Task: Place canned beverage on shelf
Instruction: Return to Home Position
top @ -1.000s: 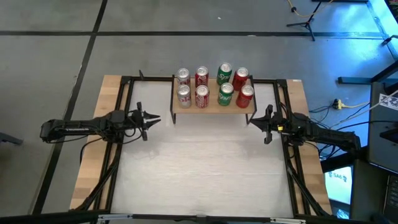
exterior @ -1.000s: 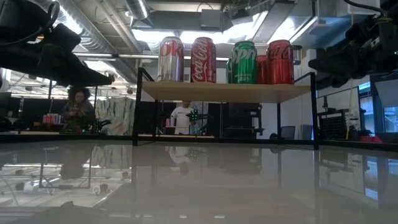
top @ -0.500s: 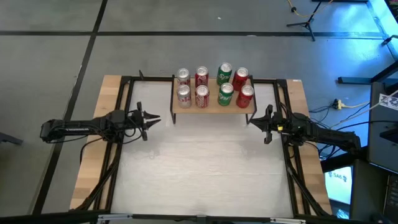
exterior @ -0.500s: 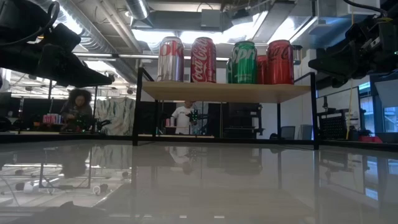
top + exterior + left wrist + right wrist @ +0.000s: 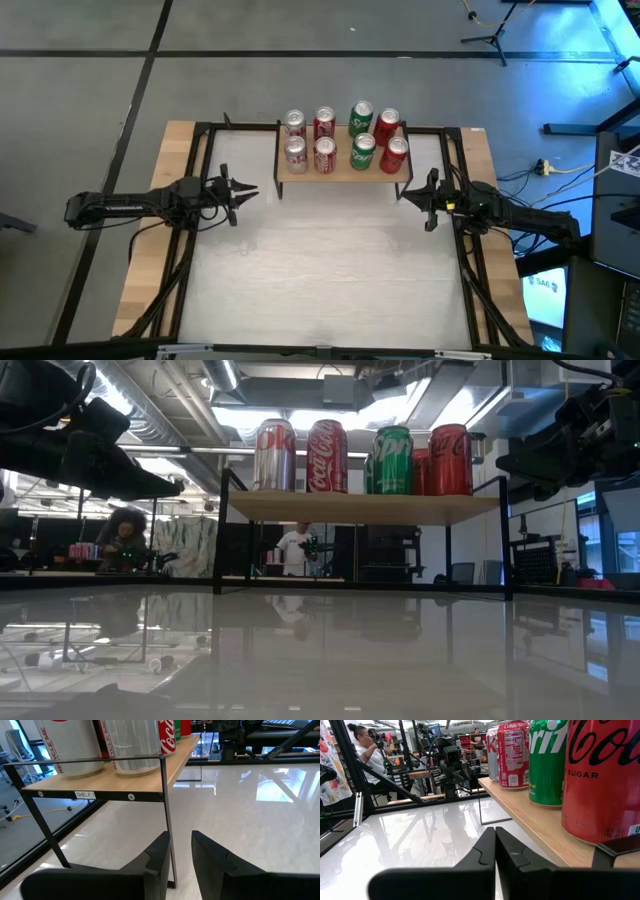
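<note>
Left gripper (image 5: pixel 248 190) is held low over the white table (image 5: pixel 330 285), and the shelf (image 5: pixel 340 171) lies just ahead of its fingertips and slightly to one side. Its fingers (image 5: pixel 159 851) are seen narrowly apart in the left wrist view, with nothing clamped between them; a black shelf leg (image 5: pixel 167 815) shows through the gap farther off. A small label reading "SHELF 1" (image 5: pixel 84 794) is shown on the plank edge only in this view.

From above, eight cans are counted on the shelf, in two rows of four, which the level view cannot confirm. In the low view only one row is seen clearly on the plank: a silver can (image 5: pixel 275 455), a red can (image 5: pixel 326 456), a green can (image 5: pixel 393 460) and a second red can (image 5: pixel 450 459), all upright, with another red one partly hidden between the last two. Two people (image 5: pixel 295 550) are seen in the room beyond, one below the plank and one left of the shelf, in this view.

Right gripper (image 5: pixel 408 195) is held beside the other end of the shelf, its tips turned toward it, well apart from the left one. Its fingers (image 5: pixel 487 845) are pressed together with nothing between them, as only the right wrist view shows. In that view the second red can stands nearest the gripper, then the green can, then two more cans farther along the plank. No can is touched by either gripper.
</note>
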